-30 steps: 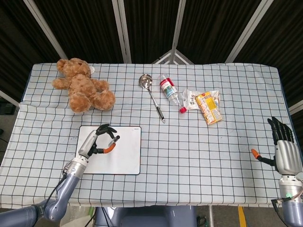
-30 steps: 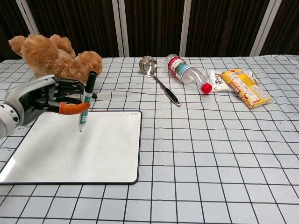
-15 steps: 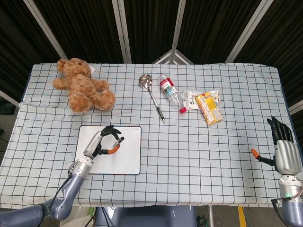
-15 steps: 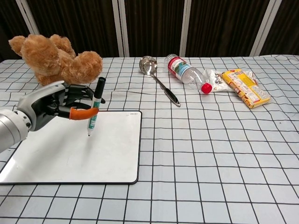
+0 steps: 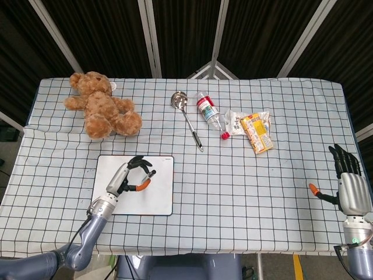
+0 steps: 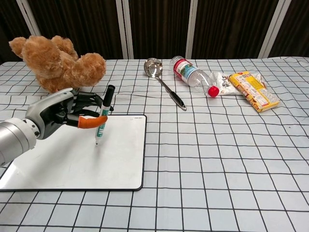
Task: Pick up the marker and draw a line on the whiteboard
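The left hand [image 6: 60, 112] pinches the marker [image 6: 103, 120] between its orange-tipped thumb and the dark fingers curled around the barrel, at the left of the chest view. The marker stands nearly upright, its black cap leaning slightly up and to the right, its tip pointing down over the whiteboard [image 6: 58, 166]. The tip sits at or just above the white face in the board's upper right part; whether it actually touches cannot be told from either view. No drawn line shows on the board.

The relation that matters is the marker's long axis against the board. It runs close to perpendicular to the flat board, so the tip is the lowest part of the grasp and the hand itself stays clear above the surface. Judged from this, the stroke calls for a small downward press, if contact is not yet made, and then a sideways drag across the bare white area toward the lower left of the frame, where most of the free board lies.

The right hand [image 5: 348, 185] is at the lower right of the head view, fingers spread and upright, holding nothing, well apart from the board. The left hand is clearly the working one.

The checked surface [image 6: 231, 159] also carries a teddy bear [image 6: 58, 60] just beyond the board.
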Controlling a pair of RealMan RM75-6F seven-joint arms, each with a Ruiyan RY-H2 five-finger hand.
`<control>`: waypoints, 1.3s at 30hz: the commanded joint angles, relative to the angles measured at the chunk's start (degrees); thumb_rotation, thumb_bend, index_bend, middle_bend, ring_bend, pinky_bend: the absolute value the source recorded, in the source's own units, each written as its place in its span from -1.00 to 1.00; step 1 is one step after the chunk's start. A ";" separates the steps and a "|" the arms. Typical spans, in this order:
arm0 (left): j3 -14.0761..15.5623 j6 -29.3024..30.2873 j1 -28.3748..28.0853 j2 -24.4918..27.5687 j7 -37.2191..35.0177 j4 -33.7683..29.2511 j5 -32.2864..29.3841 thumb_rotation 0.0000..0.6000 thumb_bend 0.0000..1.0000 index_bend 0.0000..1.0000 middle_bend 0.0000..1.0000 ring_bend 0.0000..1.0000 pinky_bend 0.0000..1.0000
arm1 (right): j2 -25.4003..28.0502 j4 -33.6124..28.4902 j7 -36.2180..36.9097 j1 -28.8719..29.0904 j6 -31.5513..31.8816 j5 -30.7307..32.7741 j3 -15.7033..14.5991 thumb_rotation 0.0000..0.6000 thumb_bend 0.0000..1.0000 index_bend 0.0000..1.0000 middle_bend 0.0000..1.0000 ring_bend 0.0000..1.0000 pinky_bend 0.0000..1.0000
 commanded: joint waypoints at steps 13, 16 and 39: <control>-0.65 -1.46 -1.08 0.98 -0.64 5.24 0.11 1.00 0.05 0.50 -0.38 -0.80 -0.63 | -0.12 -0.01 -0.40 -0.01 0.17 -0.23 -0.13 1.00 -0.58 -1.00 -1.00 -1.00 -1.00; -0.80 -1.54 -1.22 1.33 -0.87 6.49 0.26 1.00 0.05 0.50 -0.38 -0.80 -0.63 | -0.16 -0.03 -0.37 -0.01 0.18 -0.22 -0.11 1.00 -0.58 -1.00 -1.00 -1.00 -1.00; -3.08 -1.58 -0.96 6.28 -4.07 5.65 -1.12 1.00 0.05 0.51 -0.38 -0.80 -0.63 | -0.15 -0.32 -0.45 -0.03 0.22 -0.11 -0.06 1.00 -0.58 -1.00 -1.00 -1.00 -1.00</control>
